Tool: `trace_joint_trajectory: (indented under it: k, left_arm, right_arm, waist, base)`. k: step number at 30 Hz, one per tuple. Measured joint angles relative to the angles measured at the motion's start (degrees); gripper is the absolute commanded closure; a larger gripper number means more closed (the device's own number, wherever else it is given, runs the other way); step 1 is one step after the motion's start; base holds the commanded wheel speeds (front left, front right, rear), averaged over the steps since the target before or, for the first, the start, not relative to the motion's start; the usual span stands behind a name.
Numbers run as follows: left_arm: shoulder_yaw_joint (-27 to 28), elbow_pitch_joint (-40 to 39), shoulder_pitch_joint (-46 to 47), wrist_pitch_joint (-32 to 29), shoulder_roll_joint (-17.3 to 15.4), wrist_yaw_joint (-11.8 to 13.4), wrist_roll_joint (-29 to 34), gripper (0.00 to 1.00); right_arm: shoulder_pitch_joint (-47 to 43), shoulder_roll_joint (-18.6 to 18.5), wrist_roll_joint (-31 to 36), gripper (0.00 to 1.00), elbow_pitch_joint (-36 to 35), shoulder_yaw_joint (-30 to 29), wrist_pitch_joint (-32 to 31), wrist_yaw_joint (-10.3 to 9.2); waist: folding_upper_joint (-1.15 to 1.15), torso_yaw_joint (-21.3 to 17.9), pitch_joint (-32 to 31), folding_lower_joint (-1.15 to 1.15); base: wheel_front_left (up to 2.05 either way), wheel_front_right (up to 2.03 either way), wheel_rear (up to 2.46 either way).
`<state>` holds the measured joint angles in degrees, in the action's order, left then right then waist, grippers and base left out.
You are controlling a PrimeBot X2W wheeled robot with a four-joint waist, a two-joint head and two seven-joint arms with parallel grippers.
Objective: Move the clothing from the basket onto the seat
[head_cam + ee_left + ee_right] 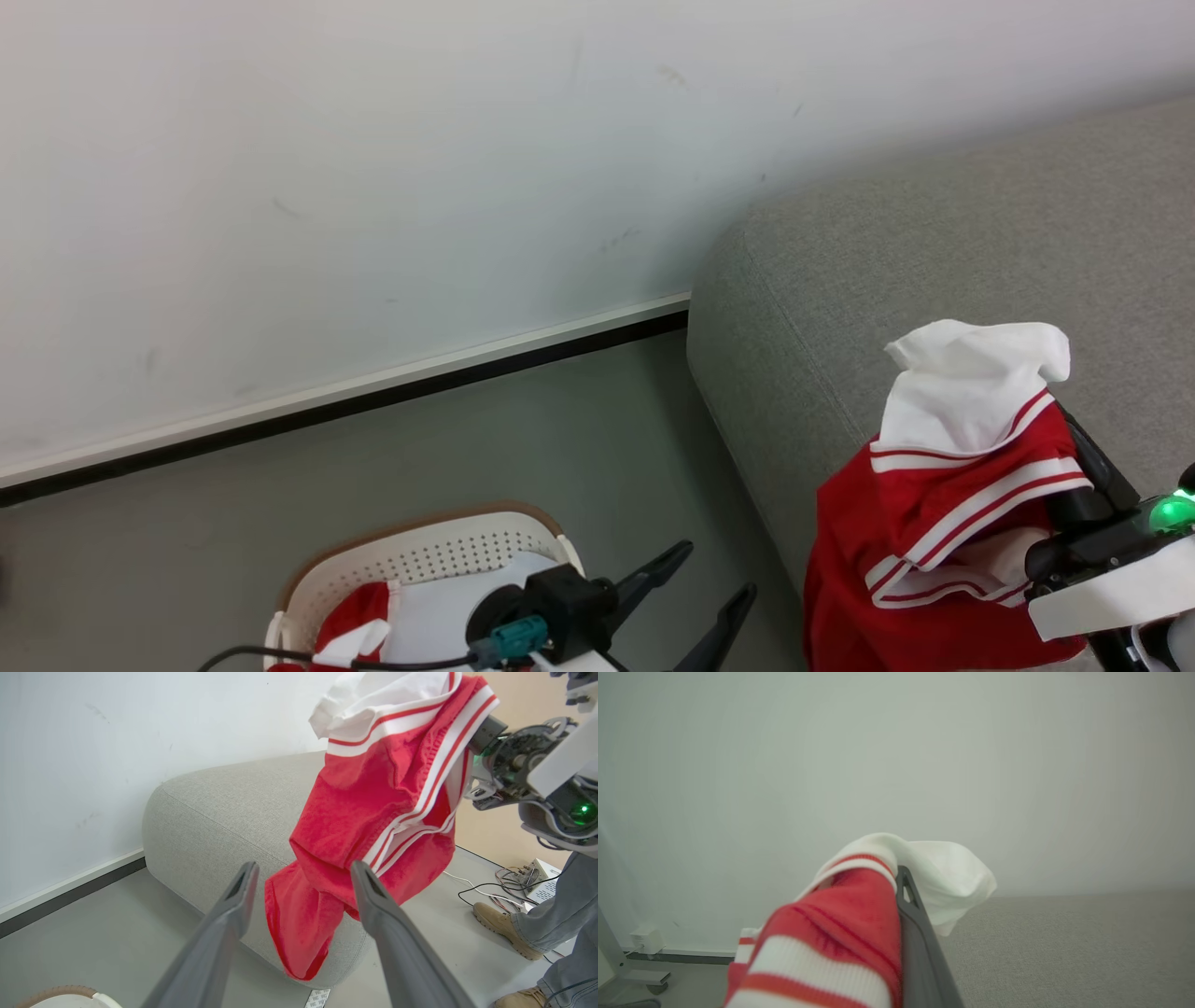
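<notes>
A red garment with white panels and stripes, part of the clothing [934, 523], hangs from my right gripper [1083, 448], which is shut on it above the near corner of the grey seat [934, 243]. In the right wrist view the cloth [840, 933] drapes over the gripper [896, 882], with one dark finger [908, 905] showing. My left gripper [717, 569] stands open and empty beside the basket [411, 560], apart from the hanging garment [373, 802]. More red and white clothing [359, 611] lies in the basket.
A pale white sheet [439, 607] lies in the basket. A white wall with a dark skirting [373, 392] runs behind the grey floor. A person's legs and tan boots [504, 926] stand past the seat [210, 812], near cables and a small box [532, 877].
</notes>
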<state>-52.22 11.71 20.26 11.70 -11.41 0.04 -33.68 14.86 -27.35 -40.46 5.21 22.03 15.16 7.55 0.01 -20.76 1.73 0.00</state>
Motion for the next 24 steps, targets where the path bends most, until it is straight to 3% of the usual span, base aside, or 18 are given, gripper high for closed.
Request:
trace_joint_trajectory:
  k: [8, 15, 18, 24]
  left_arm:
    - [0.14, -0.31, 3.22, -0.58, -0.45, -0.27, 0.73, 0.0]
    - [1.49, -1.53, 8.86, -2.12, -1.98, -0.81, 1.76, 0.0]
    - [2.41, -1.74, 11.37, -2.27, -2.08, -1.03, 1.91, 0.0]
    - [3.8, -2.01, 15.95, -2.12, -2.64, -1.78, 2.56, 0.0]
  right_arm:
    - [1.42, 3.69, 0.51, 1.0, 2.18, -6.42, -0.02, 0.0]
    - [13.43, 7.26, 4.56, 1.0, 7.27, -13.1, -1.29, 0.0]
    - [21.03, 6.94, 5.86, 1.0, 9.61, -16.23, -3.15, 0.0]
    - [37.5, 2.19, 11.66, 1.0, 13.9, -24.17, -8.34, 0.01]
  waist:
    - [0.0, 1.05, 2.96, 0.0]
    - [0.0, 3.31, 9.59, 0.0]
    - [0.0, 4.84, 13.31, 0.01]
    - [0.0, 8.62, 21.0, 0.01]
  base:
    - [0.0, 0.0, 0.0]
    - [0.0, 0.0, 0.0]
    - [0.0, 0.0, 0.0]
    - [0.0, 0.0, 0.0]
